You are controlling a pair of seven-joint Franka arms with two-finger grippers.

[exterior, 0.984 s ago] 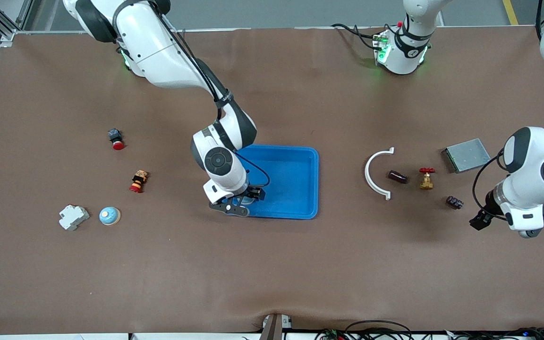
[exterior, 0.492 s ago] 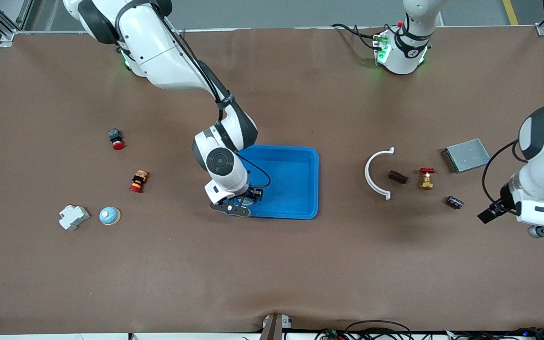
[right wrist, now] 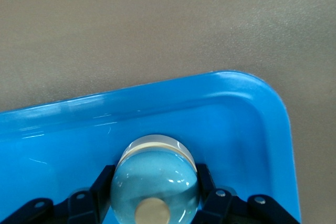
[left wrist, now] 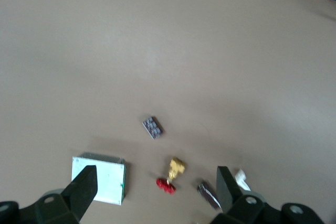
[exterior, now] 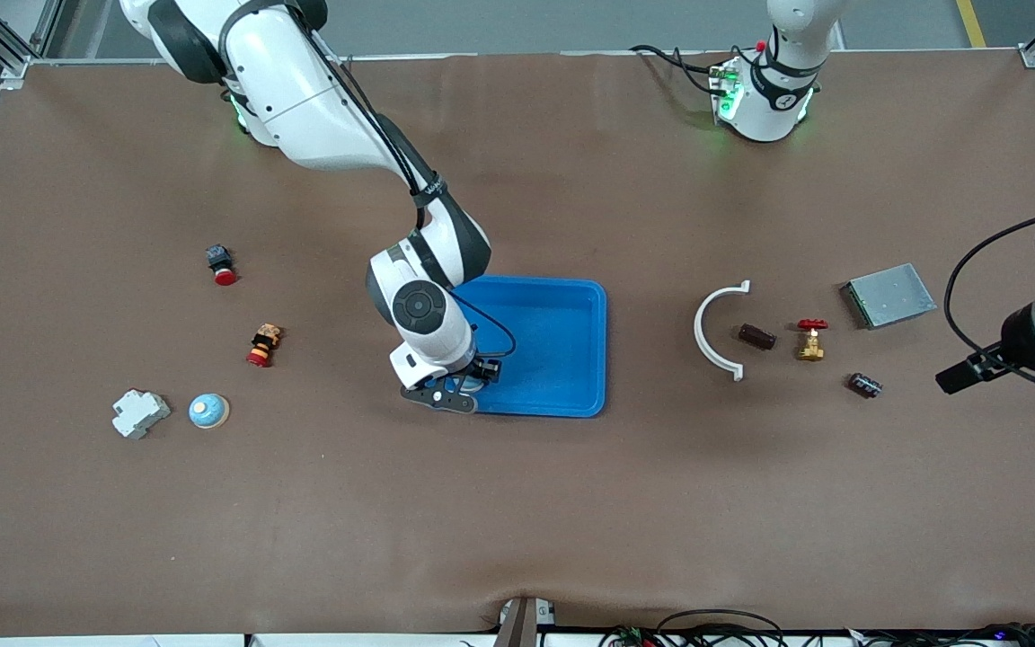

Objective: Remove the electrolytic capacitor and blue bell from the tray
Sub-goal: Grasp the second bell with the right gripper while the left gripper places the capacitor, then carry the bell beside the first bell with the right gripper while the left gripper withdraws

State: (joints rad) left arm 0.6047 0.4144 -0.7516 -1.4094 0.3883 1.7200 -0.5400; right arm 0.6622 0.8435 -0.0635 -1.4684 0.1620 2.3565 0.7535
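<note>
A light blue domed bell (right wrist: 155, 182) sits between my right gripper's (right wrist: 154, 195) fingers (right wrist: 102, 184) in a corner of the blue tray (right wrist: 247, 129). In the front view that gripper (exterior: 471, 377) is low in the tray's (exterior: 562, 323) corner nearest the camera, at the right arm's end. The capacitor (exterior: 864, 385), a small dark cylinder, lies on the table toward the left arm's end; it also shows in the left wrist view (left wrist: 152, 127). My left gripper (exterior: 959, 376) is open and empty, up in the air and clear of the capacitor (left wrist: 156, 192).
Near the capacitor lie a red-handled brass valve (exterior: 810, 339), a dark brown block (exterior: 756, 336), a white arc (exterior: 715, 328) and a metal box (exterior: 889, 295). Toward the right arm's end lie a second blue bell (exterior: 208, 411), a white breaker (exterior: 138, 412) and two red-capped buttons (exterior: 262, 345) (exterior: 221, 265).
My left arm has swung away from the capacitor toward its end of the table, mostly leaving the front view. The right gripper has stayed in the tray corner with the bell.
</note>
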